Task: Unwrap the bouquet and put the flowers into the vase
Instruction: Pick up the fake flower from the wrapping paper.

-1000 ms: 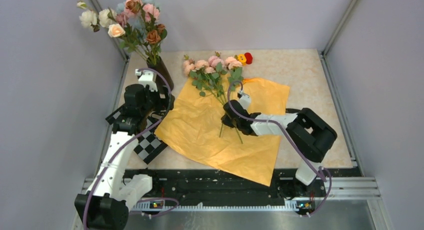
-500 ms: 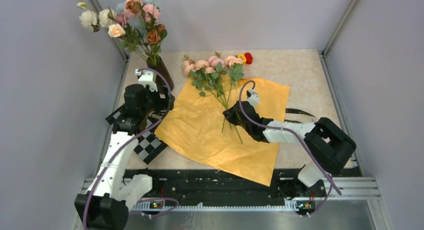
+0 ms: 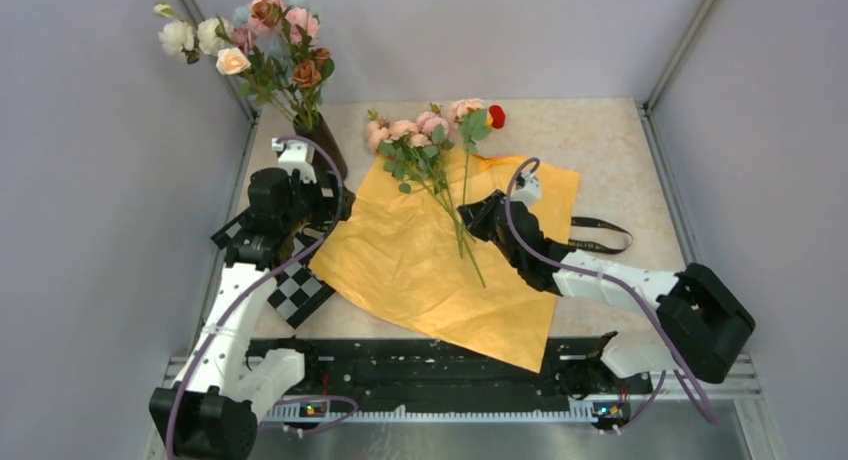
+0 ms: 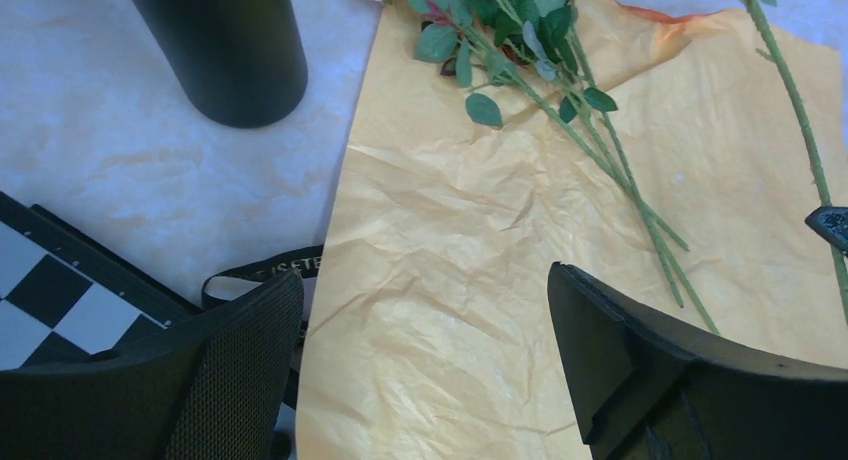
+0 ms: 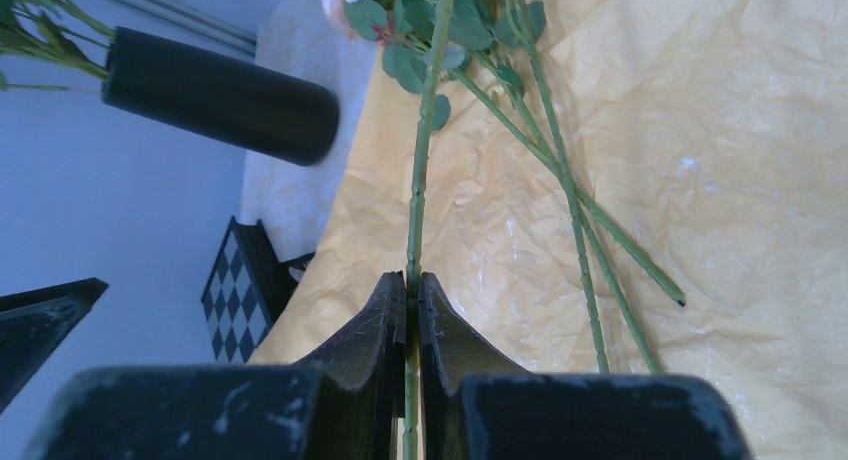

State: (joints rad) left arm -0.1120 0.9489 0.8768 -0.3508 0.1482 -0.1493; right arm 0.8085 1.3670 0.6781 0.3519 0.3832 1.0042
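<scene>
The bouquet is unwrapped: its orange paper (image 3: 440, 265) lies flat on the table with the pink and peach flowers (image 3: 415, 138) on its far part. My right gripper (image 3: 472, 218) is shut on one thin green stem (image 5: 421, 160), which stands a little apart to the right of the other stems (image 5: 570, 210). The black vase (image 3: 326, 146) stands at the back left with a taller flower bunch in it. Beside the vase, my left gripper (image 4: 425, 320) is open over the paper's left edge, holding nothing. The black ribbon (image 3: 600, 236) lies at the paper's right side.
A checkerboard plate (image 3: 296, 292) lies under my left arm. A small red flower head (image 3: 497, 115) sits at the back by the flowers. Grey walls and metal rails close in the table on three sides. A stretch of ribbon (image 4: 262, 271) lies by the paper's left edge.
My right gripper has moved up with one stem, drawing it away from the other flowers. The right arm's elbow swung outward. The left arm has not moved.
</scene>
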